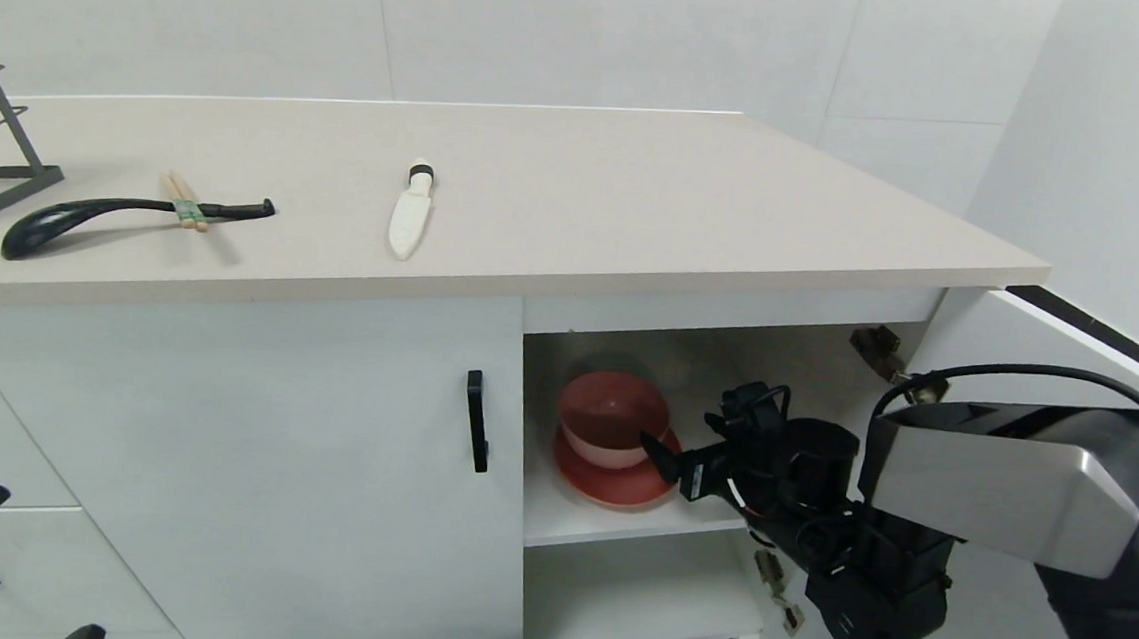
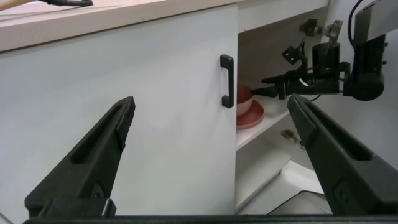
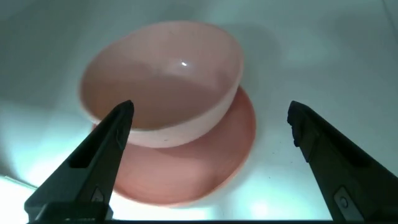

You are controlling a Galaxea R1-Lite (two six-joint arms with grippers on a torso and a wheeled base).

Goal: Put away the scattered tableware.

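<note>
Since the right gripper [image 3: 209, 112] hangs open and empty, with the pink bowl [image 3: 161, 93] just ahead of its fingertips, on the red plate [image 3: 205, 171] on the cabinet shelf [image 1: 575, 520], stowing looks done. Next: back straight out, then the white knife [image 1: 410, 223], chopsticks [image 1: 187, 203] and black ladle [image 1: 65, 219], up-left of it.

We see the cupboard [image 1: 727, 356] open on its right, a bowl [image 1: 611, 418] on a plate [image 1: 608, 485] crowding the upper shelf [image 1: 570, 525], room above the lower shelf [image 1: 631, 592], and the shut left door [image 1: 269, 459] barring the rest.
</note>
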